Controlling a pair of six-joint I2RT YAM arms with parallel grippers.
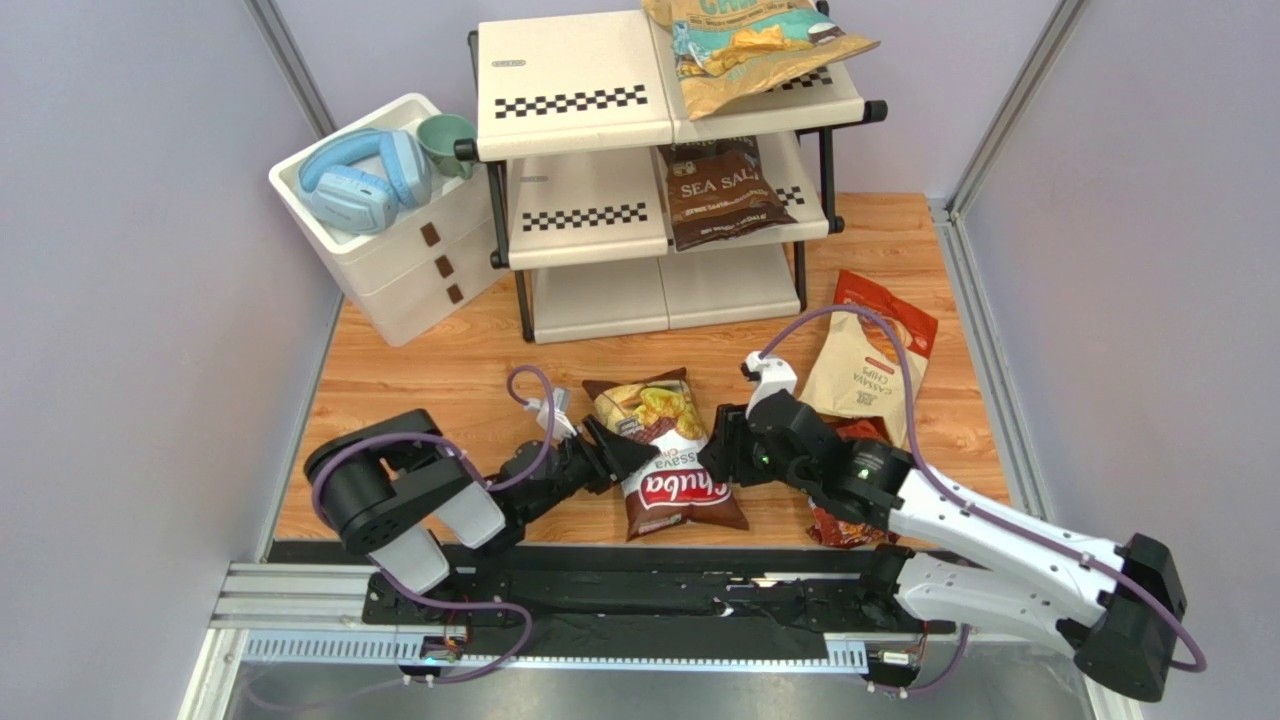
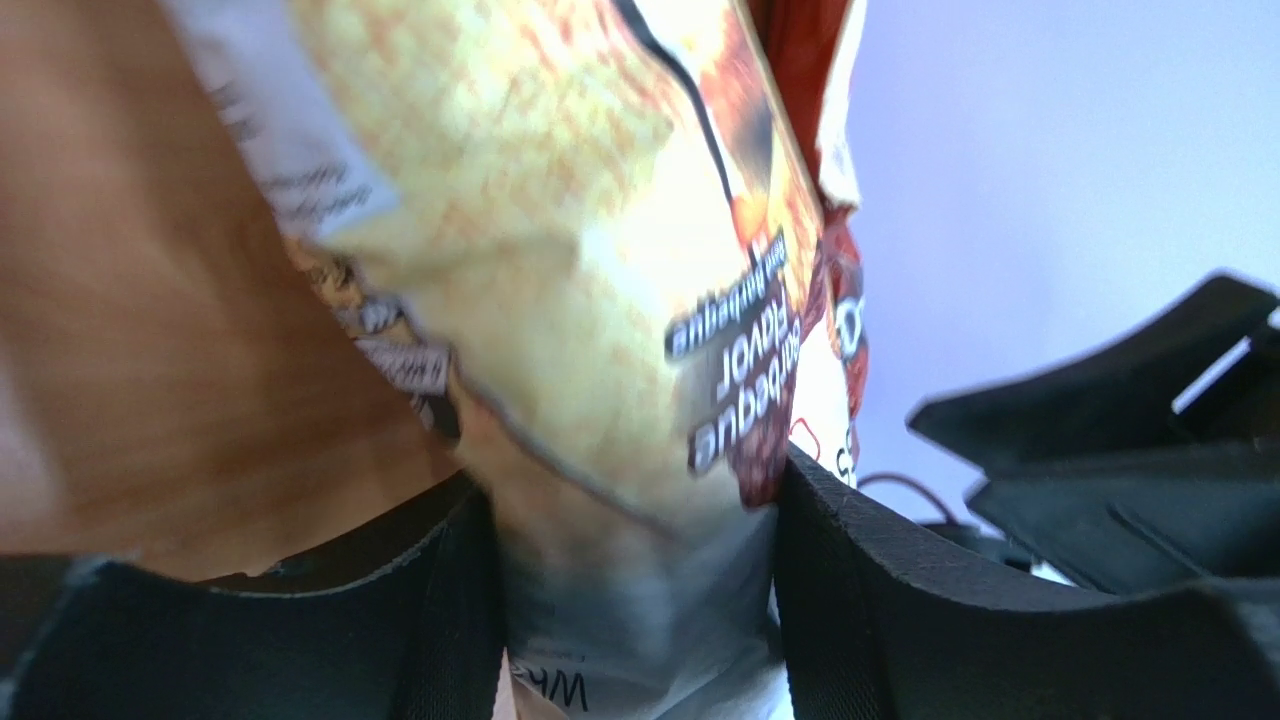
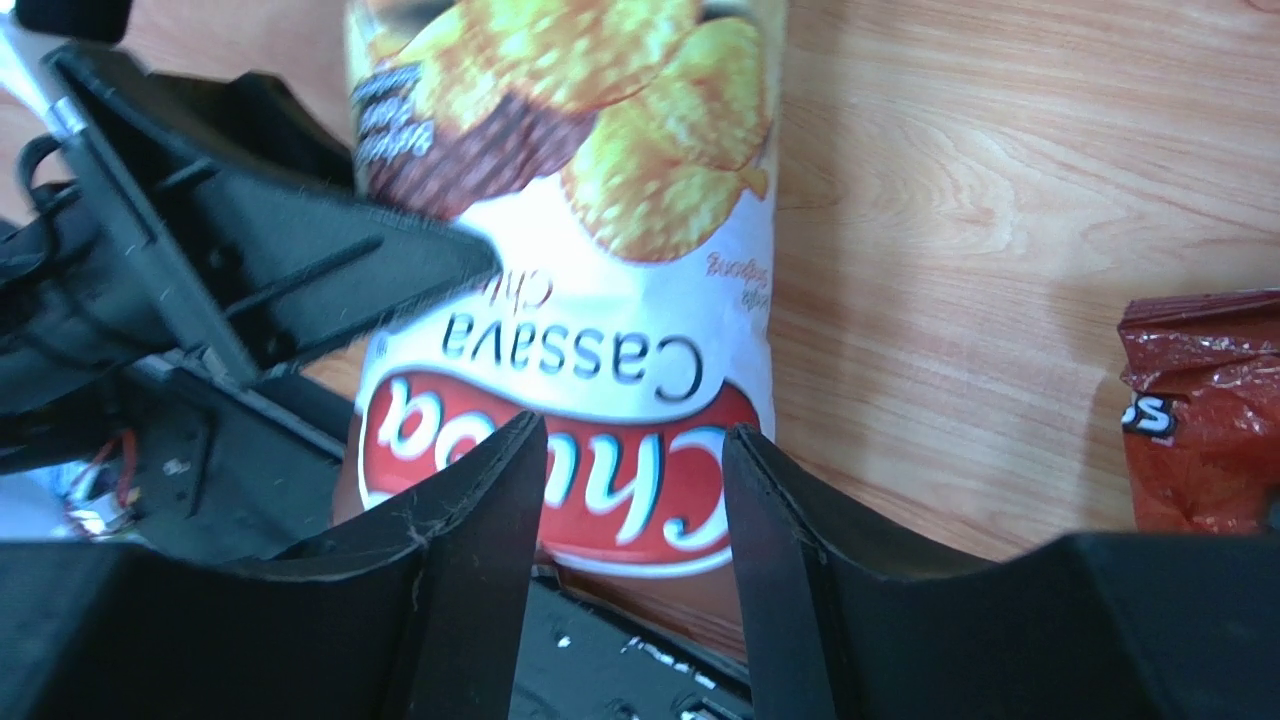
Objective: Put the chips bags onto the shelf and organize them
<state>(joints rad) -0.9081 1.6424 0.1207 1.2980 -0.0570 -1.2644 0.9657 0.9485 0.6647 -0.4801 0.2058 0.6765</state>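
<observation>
The white-red Chuba bag [image 1: 666, 455] lies on the wooden table in front of the shelf [image 1: 571, 90]. My left gripper [image 1: 609, 447] is closing on the bag's left edge, and the bag [image 2: 601, 300] fills the gap between its fingers [image 2: 631, 488]. My right gripper [image 1: 721, 446] is open at the bag's right side, its fingers [image 3: 631, 435] over the Chuba logo [image 3: 601, 480]. The red Doritos bag [image 1: 836, 528] lies partly under my right arm and shows in the right wrist view [image 3: 1202, 405]. The cream bag with a red-orange top [image 1: 869, 360] lies to the right. The tan-and-teal bag [image 1: 744, 45] is on the top tier, and the Sea Salt bag [image 1: 721, 188] is on the middle tier.
A white three-drawer box [image 1: 394, 263] stands left of the shelf, with blue headphones [image 1: 358, 180] and a green cup [image 1: 446, 143] on top. Grey walls close in both sides. A black rail [image 1: 631, 578] runs along the near edge.
</observation>
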